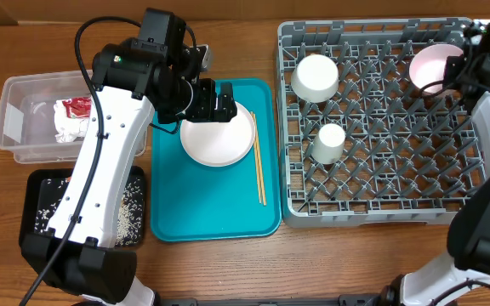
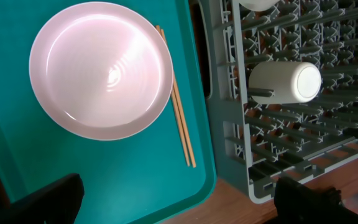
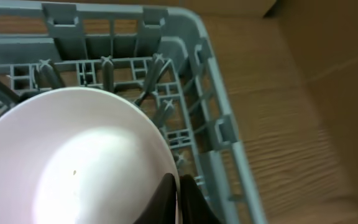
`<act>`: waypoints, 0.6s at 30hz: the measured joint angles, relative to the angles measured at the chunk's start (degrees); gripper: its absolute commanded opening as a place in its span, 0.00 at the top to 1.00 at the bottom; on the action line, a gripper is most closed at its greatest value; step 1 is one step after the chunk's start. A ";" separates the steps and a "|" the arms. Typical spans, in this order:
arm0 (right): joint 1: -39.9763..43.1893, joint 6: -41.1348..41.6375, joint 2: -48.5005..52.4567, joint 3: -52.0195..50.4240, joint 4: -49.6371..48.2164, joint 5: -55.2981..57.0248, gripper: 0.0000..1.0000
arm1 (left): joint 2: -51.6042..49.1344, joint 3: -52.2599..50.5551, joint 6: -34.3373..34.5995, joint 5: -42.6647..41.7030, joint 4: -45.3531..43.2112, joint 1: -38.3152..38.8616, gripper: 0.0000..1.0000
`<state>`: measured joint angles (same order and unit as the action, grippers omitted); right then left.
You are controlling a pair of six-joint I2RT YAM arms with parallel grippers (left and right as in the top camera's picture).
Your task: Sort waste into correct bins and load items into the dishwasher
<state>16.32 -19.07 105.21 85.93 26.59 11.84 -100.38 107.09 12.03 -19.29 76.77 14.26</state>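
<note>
Loading well on, not finished.

- Rack (image 1: 373, 183), right side of the counter (image 1: 253, 268): bowl (image 1: 315, 76) upended at its far left, cup (image 1: 330, 142) upended nearer the middle, pink plate (image 1: 436, 64) in the far right corner.
- Right pincer (image 3: 178, 202) clenched at the rim of that pink plate, apparently pinching it. The plate leaned among the pegs; could not tell if it had fully settled.
- Left pincer (image 2: 178, 205) released, jaws wide, holding nothing, hanging over the teal tray (image 1: 185, 212) just above the white plate (image 1: 219, 140).
- Teal tray, middle of the counter: white plate at its far part, chopsticks (image 1: 259, 170) lying just right of it, one end tucked at the plate's edge. No waste seen on it.
- Tub (image 1: 24, 102), far left: napkin (image 1: 68, 127) with the red wrapper (image 1: 76, 106) on top.
- Black tray (image 1: 37, 191), near left: scattered rice (image 1: 126, 217); the left arm hid part of it.
- No carrot seen anywhere.

Judgement: waste looked sorted. Left to load: white plate and chopsticks.
</note>
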 measured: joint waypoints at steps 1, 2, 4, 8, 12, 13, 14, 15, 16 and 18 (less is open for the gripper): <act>-1.01 -2.12 -0.68 0.00 0.00 1.57 0.96 | 0.00 0.00 0.00 0.00 0.00 0.00 0.00; -2.73 -5.11 -1.68 0.02 -0.04 3.93 0.96 | 0.00 0.00 0.00 0.00 0.00 0.00 0.00; -6.19 -10.05 -3.23 0.02 0.13 7.93 0.96 | 0.00 0.00 0.00 0.00 0.00 0.00 0.00; -15.28 -21.31 -4.87 0.42 2.89 18.60 0.96 | 0.00 0.00 0.00 0.00 0.00 0.00 0.00; -21.05 -27.96 -4.87 0.35 3.41 26.27 0.96 | 0.00 0.00 0.00 0.00 0.00 0.00 0.00; -21.75 -29.29 -4.87 0.33 3.37 27.67 0.96 | 0.00 0.00 0.00 0.00 0.00 0.00 0.00; -22.29 -30.91 -4.87 0.28 3.41 29.14 0.96 | 0.00 0.00 0.00 0.00 0.00 0.00 0.01; -22.51 -32.35 -4.87 0.17 3.41 30.32 0.96 | 0.00 0.00 0.00 0.00 0.00 0.00 0.00; -22.69 -34.40 -4.87 0.00 3.43 31.85 0.96 | 0.00 0.00 0.00 0.00 0.00 0.00 0.00; -22.69 -38.23 -4.87 -0.07 3.48 34.16 0.96 | 0.00 0.00 0.00 0.00 0.00 0.00 0.00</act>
<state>-6.37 -57.30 100.33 85.86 30.06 46.00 -100.38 107.09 12.03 -19.29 76.77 14.26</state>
